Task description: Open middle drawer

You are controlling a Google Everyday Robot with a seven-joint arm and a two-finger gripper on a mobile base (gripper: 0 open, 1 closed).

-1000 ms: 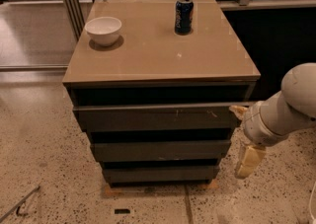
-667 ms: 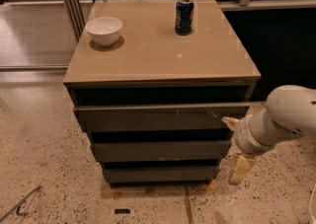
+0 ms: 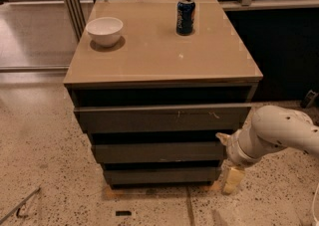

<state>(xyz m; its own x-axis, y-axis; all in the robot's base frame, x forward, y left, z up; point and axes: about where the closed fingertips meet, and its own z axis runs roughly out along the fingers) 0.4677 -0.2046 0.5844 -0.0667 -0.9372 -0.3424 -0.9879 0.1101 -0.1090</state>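
At the upper left of the frame a plain white bowl [image 3: 104,31] sits on the tan top of the cabinet [image 3: 149,63], with no mark on it that I can see. Below, in the middle of the frame, three dark fronts are stacked. The middle drawer [image 3: 157,152] is the second one, under the scratched top front [image 3: 162,118] and above the small bottom front [image 3: 162,175]. It looks closed, and its long axis runs left to right across the frame. Right of centre on the top stands a blue can [image 3: 185,17], and I cannot read its lettering. My pincer [image 3: 232,177] hangs at the lower right, just beside the drawer's right end and a little below it, so the drawer lies to its left. My pincer is fully open, and it holds nothing. With no handle, I judge I must catch the drawer's upper edge.
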